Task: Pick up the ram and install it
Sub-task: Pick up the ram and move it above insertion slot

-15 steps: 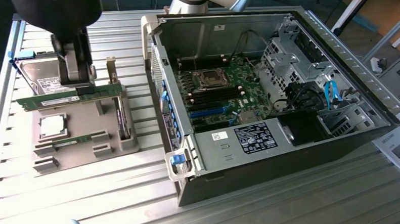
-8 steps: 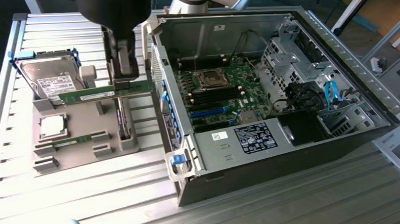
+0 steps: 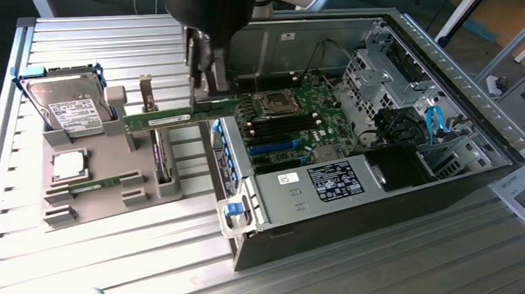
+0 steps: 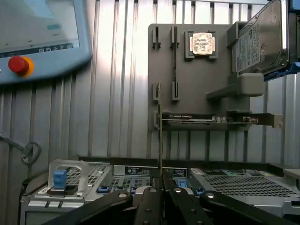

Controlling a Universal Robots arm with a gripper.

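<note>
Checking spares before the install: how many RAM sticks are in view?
2. One ram is held in the gripper; a second stick lies in a slot of the gray holder. Others inside the case may be hidden.

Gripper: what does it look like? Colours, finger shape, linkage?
The gripper has a bulky black body and two narrow, dark grey fingers. In the wrist view, black bar linkages fan out on either side, dotted with small round pivot screws.
</note>
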